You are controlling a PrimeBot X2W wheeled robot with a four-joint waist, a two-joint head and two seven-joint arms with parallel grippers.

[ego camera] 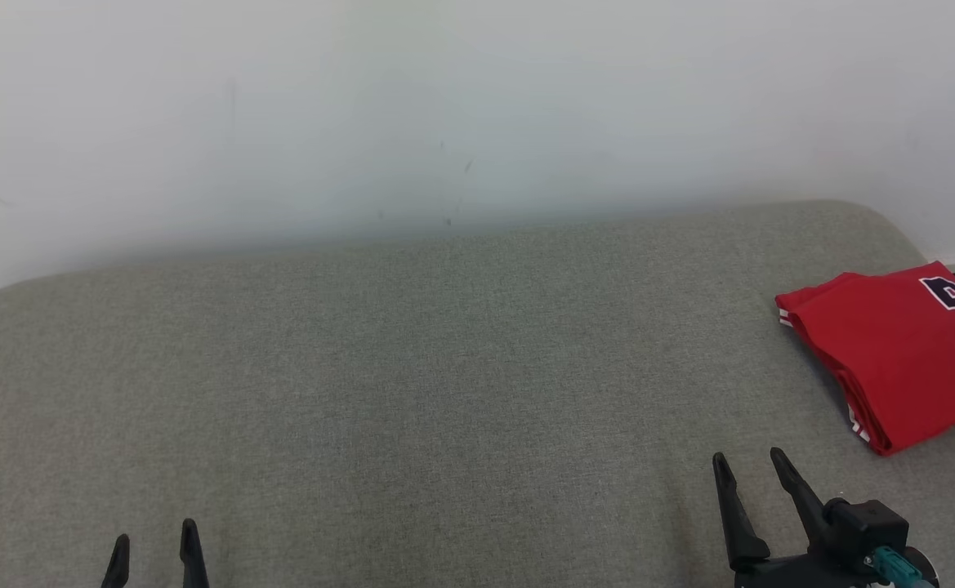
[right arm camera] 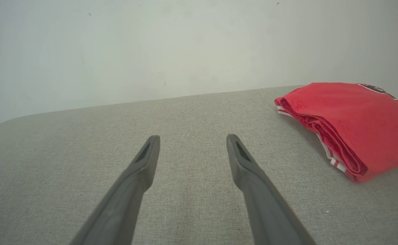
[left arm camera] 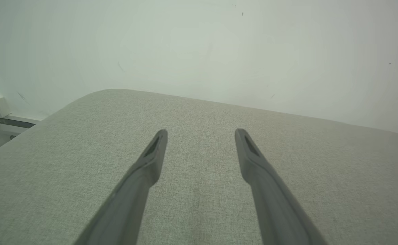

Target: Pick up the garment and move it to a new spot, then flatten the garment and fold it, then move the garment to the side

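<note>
**A:** Head view first. Where is the garment?

**B:** The red garment (ego camera: 894,351) lies at the right edge of the frame on the grey cushion (ego camera: 444,367), folded into a flat packet, with dark lettering toward its upper right. The left gripper (ego camera: 156,532) is at the lower left, the right gripper (ego camera: 748,455) at the lower right, near the packet but apart from it. Both have their fingers spread and hold nothing.

**A:** Left wrist view?

**B:** The left gripper (left arm camera: 201,131) has its jaws wide over bare cushion (left arm camera: 83,136), with a pale wall (left arm camera: 199,44) behind.

**A:** Right wrist view?

**B:** The right gripper (right arm camera: 193,136) is wide apart too and empty. The garment (right arm camera: 355,126) sits at the right of the frame, its stacked fold edges with white trim facing the lower left.

**A:** How will it handle?

**B:** I judge it light, soft and limp, like a mesh jersey. The layers would probably slide or fall open if lifted by one alone. I'd pinch the whole thickness at that stacked edge, better with both grippers at two corners.

**A:** Is it in any container?

**B:** No, it rests straight on the cushion. The task looks nearly done.
</note>
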